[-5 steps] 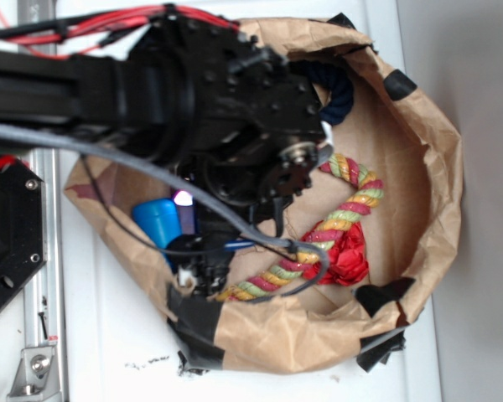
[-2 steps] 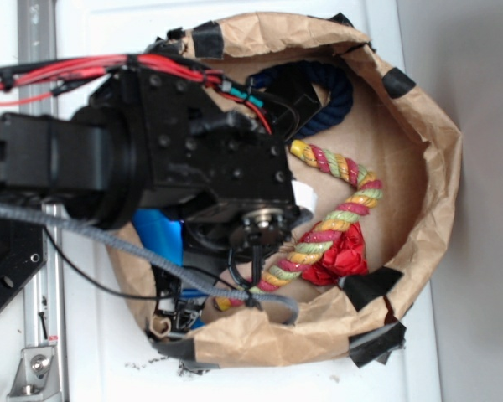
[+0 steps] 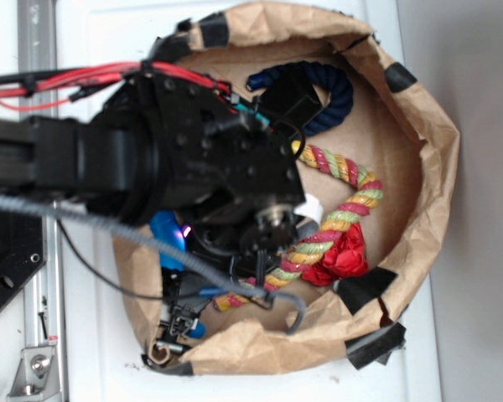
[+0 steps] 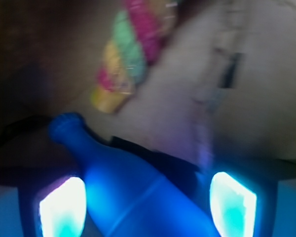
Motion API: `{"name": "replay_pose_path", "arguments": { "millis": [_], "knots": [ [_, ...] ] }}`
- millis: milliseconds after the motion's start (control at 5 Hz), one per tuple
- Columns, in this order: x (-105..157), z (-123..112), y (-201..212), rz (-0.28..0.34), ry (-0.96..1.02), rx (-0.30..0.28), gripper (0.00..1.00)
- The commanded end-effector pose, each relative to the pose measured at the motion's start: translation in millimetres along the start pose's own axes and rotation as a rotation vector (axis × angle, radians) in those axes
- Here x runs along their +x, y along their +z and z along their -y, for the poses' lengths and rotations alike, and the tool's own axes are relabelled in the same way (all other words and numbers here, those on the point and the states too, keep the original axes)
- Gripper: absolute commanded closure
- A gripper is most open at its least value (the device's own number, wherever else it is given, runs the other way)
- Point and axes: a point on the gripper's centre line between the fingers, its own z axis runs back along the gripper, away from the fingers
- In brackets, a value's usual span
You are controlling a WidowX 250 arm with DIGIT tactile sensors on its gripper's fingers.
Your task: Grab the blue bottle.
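Gripper (image 4: 148,205) fingers stand apart, straddling the blue bottle (image 4: 133,192) inside the paper bag (image 3: 419,126) — apparently lined up to close, though blurred.

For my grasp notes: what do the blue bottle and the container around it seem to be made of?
The blue bottle looks like smooth, glossy plastic: even colour and soft highlights. The container looks like crumpled matte brown paper, its rim patched with black tape.

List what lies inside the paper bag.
Visible in the paper bag: blue bottle, multicolored rope, navy rope, black box, red item. The arm hides the rest.
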Motion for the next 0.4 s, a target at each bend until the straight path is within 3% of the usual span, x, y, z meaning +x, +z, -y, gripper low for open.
{"name": "replay_pose_path", "arguments": {
  "millis": [0,200],
  "knots": [
    [-12,-15,-14,-0.105,-0.133,0.179,0.0],
    [-9,-29,-10,-0.112,-0.058,0.312,0.0]
  ]
}}
